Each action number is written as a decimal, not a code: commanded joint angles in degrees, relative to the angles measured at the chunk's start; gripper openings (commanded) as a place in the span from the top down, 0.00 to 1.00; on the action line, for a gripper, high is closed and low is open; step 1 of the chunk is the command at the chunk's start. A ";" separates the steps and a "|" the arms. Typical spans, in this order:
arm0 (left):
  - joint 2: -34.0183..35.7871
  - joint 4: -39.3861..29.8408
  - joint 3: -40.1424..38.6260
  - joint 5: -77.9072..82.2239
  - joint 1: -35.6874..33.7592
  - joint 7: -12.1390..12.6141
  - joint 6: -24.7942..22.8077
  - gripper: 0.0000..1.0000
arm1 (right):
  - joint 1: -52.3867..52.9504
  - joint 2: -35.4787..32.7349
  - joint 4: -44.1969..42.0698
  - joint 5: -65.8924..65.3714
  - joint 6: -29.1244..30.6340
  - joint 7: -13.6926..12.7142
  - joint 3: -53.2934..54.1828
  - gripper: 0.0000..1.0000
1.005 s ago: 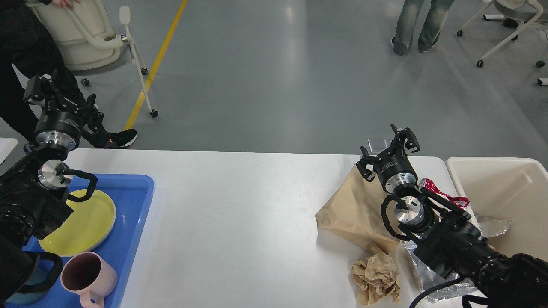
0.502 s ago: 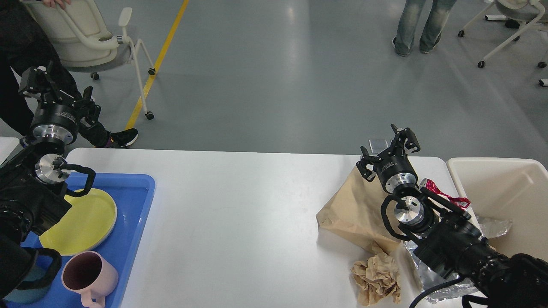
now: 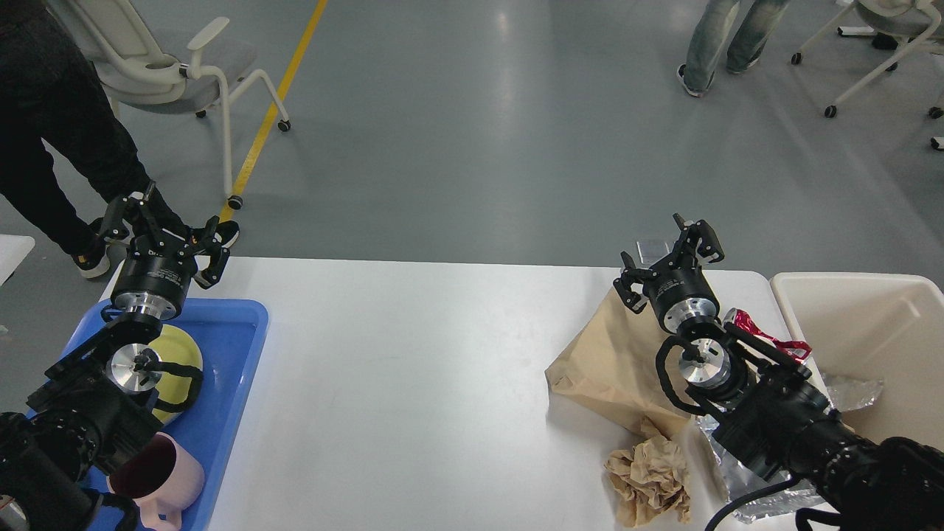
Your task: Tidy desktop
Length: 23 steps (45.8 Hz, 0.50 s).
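Two open grippers, rubbish to clear on the right

Most of the white tabletop [image 3: 413, 383] is bare across its middle; it fills the lower half of the view, and the clutter sits at its two ends. At the right end a cream plastic bin [image 3: 870, 339] stands just past the table's edge, mouth up. At the left end a blue tray [image 3: 232, 376] already holds a yellow plate [image 3: 181, 350] and a pink mug [image 3: 181, 479]. A flattened brown paper bag [image 3: 605, 361] lies near the bin, with crinkled silver foil [image 3: 745, 479] partly under the right arm, a crumpled brown paper ball [image 3: 649, 479] near the front edge, and a red wrapper [image 3: 767, 335] beside the bin's rim.

The right gripper [image 3: 670, 254] hovers over the bag's far end, fingers spread, holding nothing. The left gripper [image 3: 164, 232] hangs above the tray's far corner, fingers likewise spread and empty.

Judging from this, only the left arm is moving, and the right arm's pick of rubbish has not begun. Taking the bag first seems wise, since it is the biggest piece. Flat paper gives little to pinch, so aim for a raised fold or edge, lift clear, then release over the bin's middle.
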 commanded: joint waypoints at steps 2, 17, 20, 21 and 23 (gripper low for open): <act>-0.17 -0.07 -0.03 0.04 0.20 -1.18 0.01 0.04 | 0.00 0.00 0.01 0.09 0.00 -0.01 0.01 0.00; -0.26 0.01 0.23 0.04 0.37 -4.26 0.01 0.04 | 0.00 0.00 0.01 0.00 0.00 -0.01 0.01 0.00; -0.26 -0.08 0.14 0.04 0.46 -4.26 0.01 0.04 | 0.00 0.00 0.01 0.00 0.00 -0.01 0.01 0.00; -0.26 0.01 0.14 0.04 0.46 -4.26 0.01 0.04 | 0.00 0.00 0.01 0.00 0.00 -0.01 0.01 0.00; -0.26 0.01 0.14 0.04 0.46 -4.26 0.01 0.04 | 0.00 0.00 0.01 0.00 0.00 -0.01 0.01 0.00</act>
